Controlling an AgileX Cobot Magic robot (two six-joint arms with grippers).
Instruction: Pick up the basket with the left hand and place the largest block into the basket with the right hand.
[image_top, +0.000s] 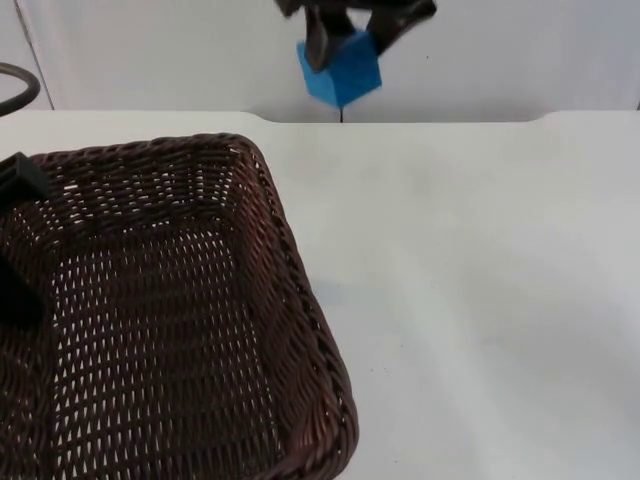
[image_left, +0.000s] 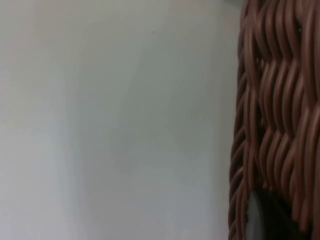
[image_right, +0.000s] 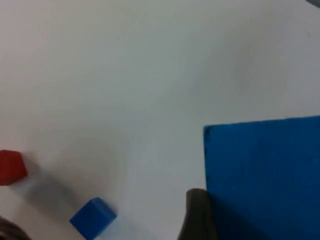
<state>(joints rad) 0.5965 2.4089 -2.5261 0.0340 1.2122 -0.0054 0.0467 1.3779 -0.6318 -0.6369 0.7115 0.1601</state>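
Note:
A dark brown wicker basket looms large and close in the top view, raised off the white table. My left gripper is at its left rim, shut on the woven wall, with one black fingertip against the weave. High at the back, in front of the partition wall, my right gripper is shut on a large blue block, which hangs tilted beyond the basket's far right corner. In the right wrist view the blue block sits beside a dark fingertip.
A small red block and a small blue block lie on the table under the right arm. White table stretches to the right of the basket up to the grey wall.

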